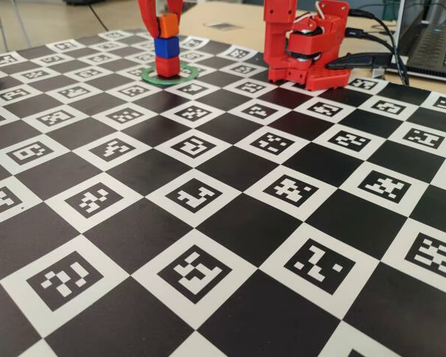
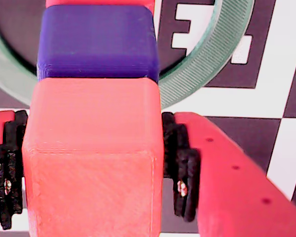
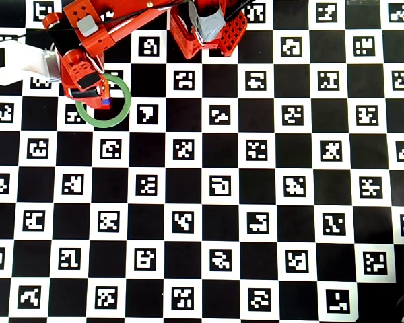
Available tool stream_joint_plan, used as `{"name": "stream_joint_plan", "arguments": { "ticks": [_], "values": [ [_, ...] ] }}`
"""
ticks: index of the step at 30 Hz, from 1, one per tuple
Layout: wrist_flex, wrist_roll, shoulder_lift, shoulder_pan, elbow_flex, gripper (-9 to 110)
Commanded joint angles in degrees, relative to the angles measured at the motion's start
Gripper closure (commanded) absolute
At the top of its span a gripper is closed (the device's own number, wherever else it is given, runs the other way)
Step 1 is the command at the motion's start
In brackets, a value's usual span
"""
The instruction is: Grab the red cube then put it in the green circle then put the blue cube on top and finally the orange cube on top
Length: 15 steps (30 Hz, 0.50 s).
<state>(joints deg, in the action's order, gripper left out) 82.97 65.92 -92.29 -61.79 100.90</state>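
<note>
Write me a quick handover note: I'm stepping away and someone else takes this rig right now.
Gripper: closed on the orange cube, pads against both sides in the wrist view.
Stack: red cube sits inside the green circle, blue cube on it, orange cube on top.
Done: all three cubes are stacked.
Left: open the jaws, lift straight up carefully so the tower stays put, and retract.

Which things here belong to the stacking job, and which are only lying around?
Job:
- red cube, bottom, inside the green circle
- blue cube on it
- orange cube on top, between the end effector pads

Lying around:
- laptop
- cables
- checkered marker board
</note>
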Motion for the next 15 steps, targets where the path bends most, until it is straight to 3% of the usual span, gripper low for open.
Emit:
{"name": "stream_joint_plan", "arguments": {
  "ticks": [1,7,15],
  "values": [
    [-0.53,0.62,-2.55,-0.53,-0.53,100],
    [-0.7,0.44,-2.64,-0.53,-0.35,99],
    [-0.7,0.35,-2.72,-0.62,-0.26,88]
  ]
}}
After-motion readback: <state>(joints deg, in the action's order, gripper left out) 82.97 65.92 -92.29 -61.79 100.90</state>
